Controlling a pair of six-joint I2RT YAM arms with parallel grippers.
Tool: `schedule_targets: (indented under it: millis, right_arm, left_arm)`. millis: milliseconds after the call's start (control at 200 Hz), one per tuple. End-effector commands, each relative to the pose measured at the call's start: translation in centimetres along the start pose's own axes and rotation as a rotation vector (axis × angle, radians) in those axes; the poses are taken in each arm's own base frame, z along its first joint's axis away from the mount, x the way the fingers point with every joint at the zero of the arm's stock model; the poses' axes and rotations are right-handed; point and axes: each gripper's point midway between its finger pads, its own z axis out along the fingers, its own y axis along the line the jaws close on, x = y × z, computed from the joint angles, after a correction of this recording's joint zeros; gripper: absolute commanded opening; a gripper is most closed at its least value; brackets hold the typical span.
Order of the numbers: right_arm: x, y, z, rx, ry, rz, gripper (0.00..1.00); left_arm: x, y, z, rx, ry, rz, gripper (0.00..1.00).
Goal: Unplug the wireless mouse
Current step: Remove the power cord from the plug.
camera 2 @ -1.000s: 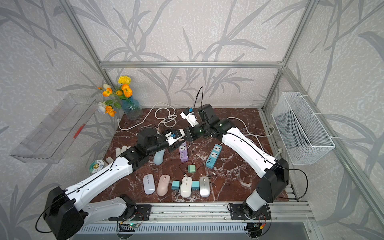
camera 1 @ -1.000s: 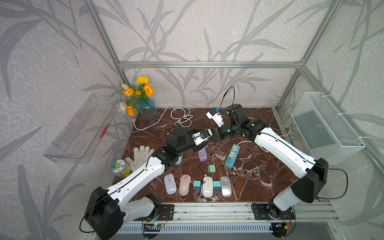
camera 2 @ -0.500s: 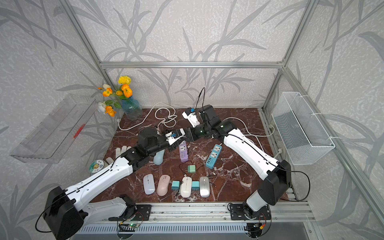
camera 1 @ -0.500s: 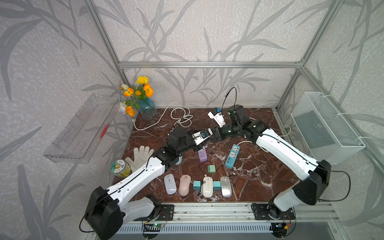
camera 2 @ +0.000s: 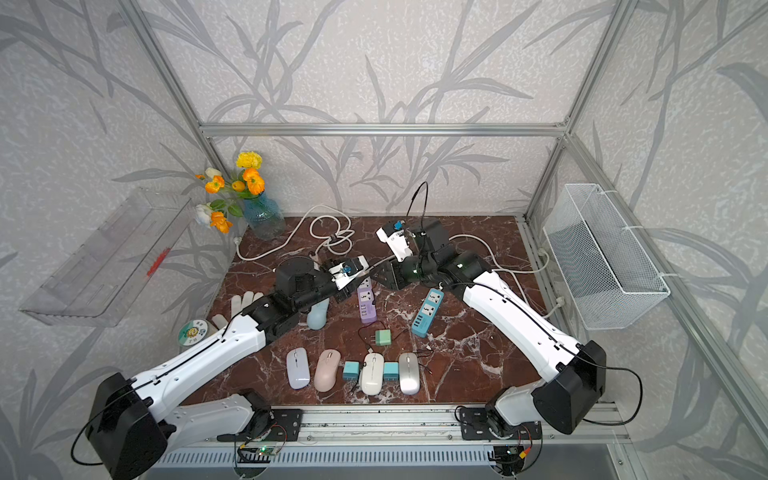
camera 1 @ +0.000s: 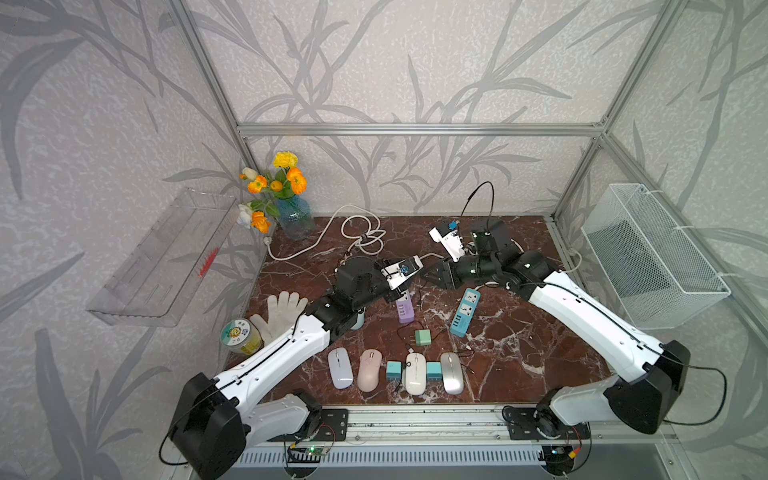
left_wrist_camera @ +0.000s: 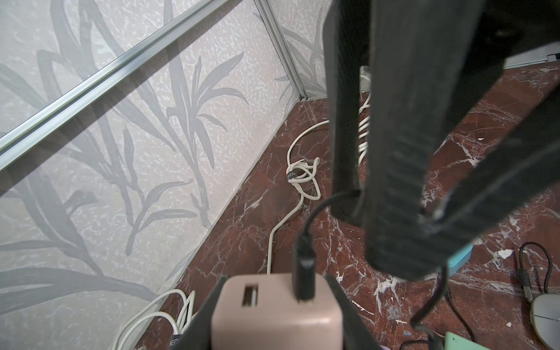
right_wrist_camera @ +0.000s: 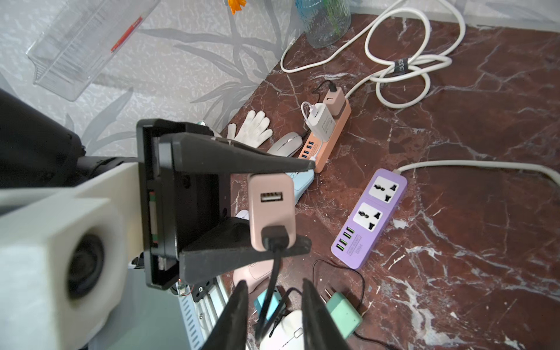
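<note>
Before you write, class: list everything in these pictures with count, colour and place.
mice: six; lilac, pink, white, silver in front row; blue behind them; grey by orange strip
strips: three; purple, blue mid-table; orange near glove
chargers: four; green mid-table; pink, white on orange strip; pink held
blocks: two, teal, between front mice
cables: several; white coil at back; black in held charger
vase: one, blue, back left, with orange flowers
glove: one, white, left edge
jar: one, yellow, beside glove
tray: one, clear, left wall
basket: one, white, right wall
table: one, red marble
left gripper: shut on pink charger
right gripper: open around black cable
</note>
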Motion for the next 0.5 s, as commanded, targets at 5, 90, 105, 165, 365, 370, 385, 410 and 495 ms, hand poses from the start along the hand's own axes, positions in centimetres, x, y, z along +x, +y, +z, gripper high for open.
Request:
schedule_targets:
  millis: [5,90,105,165,365,370,385,410,495]
  right_arm:
    - [-0.6,0.4,-0.1,-0.018,-0.013,-0.009,0.28]
    - [-0.7,0.5,0.1,-0.027,-0.014,-0.004,0.26]
    - [-0.7,0.5,0.1,-0.028,-0.014,-0.004,0.24]
    - [-0.9,0.7,0.2,-0.036,-0.017,-0.002,0.18]
    - [-1.3,0.5,-0.3,-0.031,-0.048,0.007,0.0]
    - [-1.3,0.4,-0.4,-0.03,-0.051,0.008,0.0]
    - [-1.4,0.4,-0.6,-0.028,-0.06,0.012,0.0]
    - [-1.6,0.1,-0.9,-0.025,-0.076,0.021,0.0]
    - [-2.5,-0.6,-2.5,-0.027,-0.146,0.057,0.0]
  left_arm:
    - [-0.9,0.6,-0.6,-0.029,-0.037,0.013,0.0]
    - [-0.9,0.4,-0.6,-0.022,-0.04,0.012,0.0]
    - [-1.0,0.4,-0.6,-0.021,-0.042,0.014,0.0]
    - [-1.0,0.4,-0.6,-0.017,-0.042,0.012,0.0]
    - [-0.4,0.2,-0.7,-0.016,-0.021,0.008,0.0]
    - [-0.3,0.2,-0.7,-0.016,-0.019,0.008,0.0]
    - [-0.2,0.1,-0.7,-0.016,-0.013,0.007,0.0]
    - [0.1,0.0,-0.7,-0.014,-0.003,0.004,0.0]
    - [1.2,-0.6,-1.0,-0.003,0.034,-0.008,0.0]
